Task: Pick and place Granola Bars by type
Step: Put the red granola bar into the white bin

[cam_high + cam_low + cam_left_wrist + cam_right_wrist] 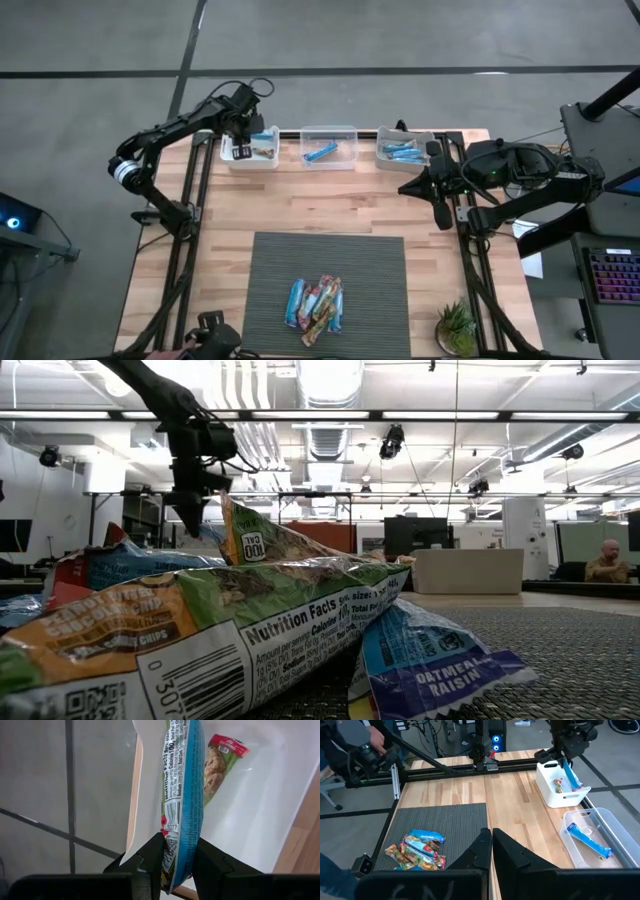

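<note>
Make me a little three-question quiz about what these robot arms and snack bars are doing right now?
1. True or false: the left gripper holds a granola bar over the white bin.
2. How many bars lie in the middle clear bin?
3. Where is the unsorted pile? A: grey mat; B: bare wood; C: floor.

Key: 1 true; 2 one; 3 A.
</note>
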Robot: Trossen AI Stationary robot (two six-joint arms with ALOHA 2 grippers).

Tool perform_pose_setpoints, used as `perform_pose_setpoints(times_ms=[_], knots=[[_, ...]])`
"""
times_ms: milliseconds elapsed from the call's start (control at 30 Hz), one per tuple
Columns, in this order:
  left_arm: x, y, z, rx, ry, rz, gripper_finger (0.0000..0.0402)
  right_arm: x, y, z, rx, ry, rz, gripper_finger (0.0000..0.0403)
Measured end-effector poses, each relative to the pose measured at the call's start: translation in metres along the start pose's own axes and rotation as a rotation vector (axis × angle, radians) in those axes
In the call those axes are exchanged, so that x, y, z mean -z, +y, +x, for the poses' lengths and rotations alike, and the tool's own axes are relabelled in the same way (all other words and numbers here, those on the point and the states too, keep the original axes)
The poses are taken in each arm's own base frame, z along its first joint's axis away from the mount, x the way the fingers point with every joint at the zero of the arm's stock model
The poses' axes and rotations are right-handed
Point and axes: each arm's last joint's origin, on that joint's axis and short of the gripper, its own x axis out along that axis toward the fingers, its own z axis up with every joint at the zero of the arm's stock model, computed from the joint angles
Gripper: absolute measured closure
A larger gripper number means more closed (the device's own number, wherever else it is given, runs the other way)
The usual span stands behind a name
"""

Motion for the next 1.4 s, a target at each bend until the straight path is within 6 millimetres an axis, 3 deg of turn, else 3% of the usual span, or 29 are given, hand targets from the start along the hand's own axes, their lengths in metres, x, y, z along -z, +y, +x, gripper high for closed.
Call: perform_pose_setpoints(times_ms=[400,833,1133,1400], knots=[[-0.001,0.000,0.001,-0.003,-0.003,0.043,0.0333,0.000,0.000,0.000,0.000,0.000,0.000,0.0394],[-0.002,-0.005,0.020,0.072,0.062,0.049,0.0332,0.000,0.000,0.000,0.000,0.000,0.000,0.0394],[-0.003,-0.004,0.020,0.071,0.062,0.038,0.0330,0.000,0.000,0.000,0.000,0.000,0.000,0.0394],[-0.004,-0.004,0.020,0.044,0.070,0.025,0.0260,0.000,0.000,0.000,0.000,0.000,0.000,0.0394]])
